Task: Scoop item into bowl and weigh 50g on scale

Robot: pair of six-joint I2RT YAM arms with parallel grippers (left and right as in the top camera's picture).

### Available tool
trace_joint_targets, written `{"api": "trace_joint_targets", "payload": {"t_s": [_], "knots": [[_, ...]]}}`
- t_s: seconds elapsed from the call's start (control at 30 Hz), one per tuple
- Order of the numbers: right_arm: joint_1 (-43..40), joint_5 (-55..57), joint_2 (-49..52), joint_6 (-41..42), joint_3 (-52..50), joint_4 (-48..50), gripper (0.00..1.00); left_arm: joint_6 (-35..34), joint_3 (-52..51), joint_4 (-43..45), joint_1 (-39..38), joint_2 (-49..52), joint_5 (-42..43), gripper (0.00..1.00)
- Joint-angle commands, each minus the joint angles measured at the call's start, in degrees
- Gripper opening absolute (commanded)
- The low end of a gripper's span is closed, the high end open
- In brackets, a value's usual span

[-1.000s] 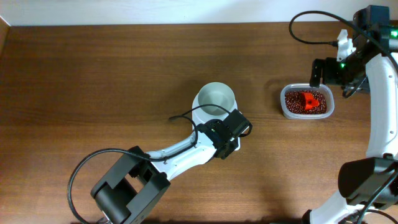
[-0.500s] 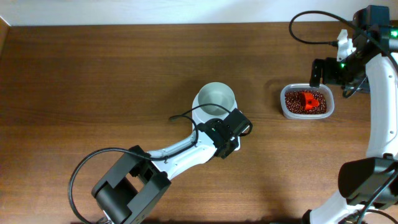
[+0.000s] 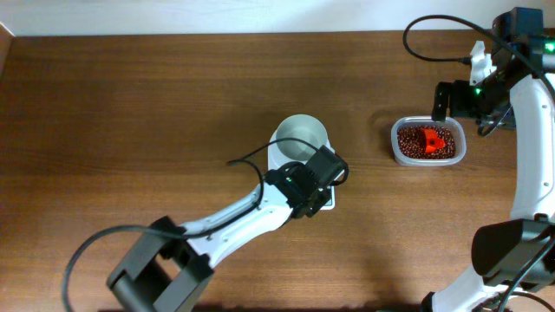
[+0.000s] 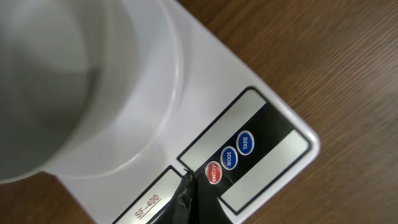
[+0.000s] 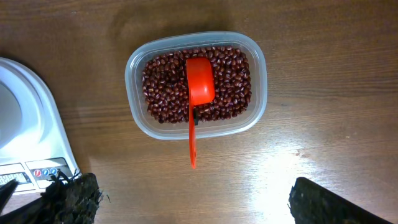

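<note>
The white bowl (image 3: pixel 302 137) stands on the white scale (image 3: pixel 275 158). In the left wrist view the bowl (image 4: pixel 62 81) fills the upper left, and the scale (image 4: pixel 211 74) shows its grey display (image 4: pixel 266 171) and a red ON/OFF button (image 4: pixel 213 173). My left gripper (image 4: pixel 188 185) is shut, its tip right beside that button. Red-brown beans (image 5: pixel 231 93) fill a clear tub (image 5: pixel 258 93), with a red scoop (image 5: pixel 200 81) lying on them. My right gripper (image 5: pixel 196 199) hangs open above the tub, holding nothing.
Blue MODE (image 4: pixel 228 157) and TARE (image 4: pixel 245 142) buttons sit beside the red one. The tub (image 3: pixel 427 143) stands on bare wooden table right of the scale. A black cable (image 3: pixel 247 160) loops by my left arm. The scale's corner (image 5: pixel 28 124) shows at the left edge.
My left arm has raised its shut gripper a little over the scale's front panel. The right arm has not moved.
</note>
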Motion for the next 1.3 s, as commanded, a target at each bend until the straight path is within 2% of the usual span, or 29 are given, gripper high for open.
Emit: {"api": "trace_joint_targets", "payload": {"t_s": [0.0,0.23,0.33,0.47,0.57,0.63,0.7,0.83,0.87,1.03,1.17,1.27], "knots": [[-0.11,0.52,-1.44,0.26,0.85,0.00,0.99,0.02,-0.37,-0.09,0.24,-2.99,-0.39,0.00],[-0.11,0.52,-1.44,0.26,0.85,0.00,0.99,-0.85,-1.01,-1.07,0.24,-0.90,1.79,0.00],[-0.11,0.52,-1.44,0.26,0.85,0.00,0.99,-1.62,-0.76,-1.49,0.46,0.09,-1.14,0.00],[-0.11,0.52,-1.44,0.26,0.85,0.00,0.99,-2.80,4.66,-8.37,1.86,-4.44,-2.69,0.00],[-0.11,0.52,-1.44,0.26,0.85,0.00,0.99,-1.70,9.07,-12.92,3.61,-9.01,0.85,0.00],[-0.11,0.52,-1.44,0.26,0.85,0.00,0.99,-0.57,14.38,-17.84,6.58,-12.26,6.27,0.00],[-0.11,0.52,-1.44,0.26,0.85,0.00,0.99,-3.04,17.46,-19.02,10.32,-14.36,5.16,0.00],[-0.11,0.52,-1.44,0.26,0.85,0.00,0.99,-9.01,18.23,-14.69,20.20,-15.61,-0.04,0.00],[-0.11,0.50,-1.44,0.26,0.85,0.00,0.99,-12.20,18.23,-12.28,26.16,-15.47,-0.17,0.00],[-0.11,0.52,-1.44,0.26,0.85,0.00,0.99,-19.45,18.21,-10.91,40.11,-15.47,0.44,0.00],[-0.11,0.52,-1.44,0.26,0.85,0.00,0.99,-20.85,18.21,-14.25,46.90,-15.47,8.15,0.00],[-0.11,0.52,-1.44,0.26,0.85,0.00,0.99,-20.81,18.21,-23.45,47.98,-15.47,10.49,0.00]]}}
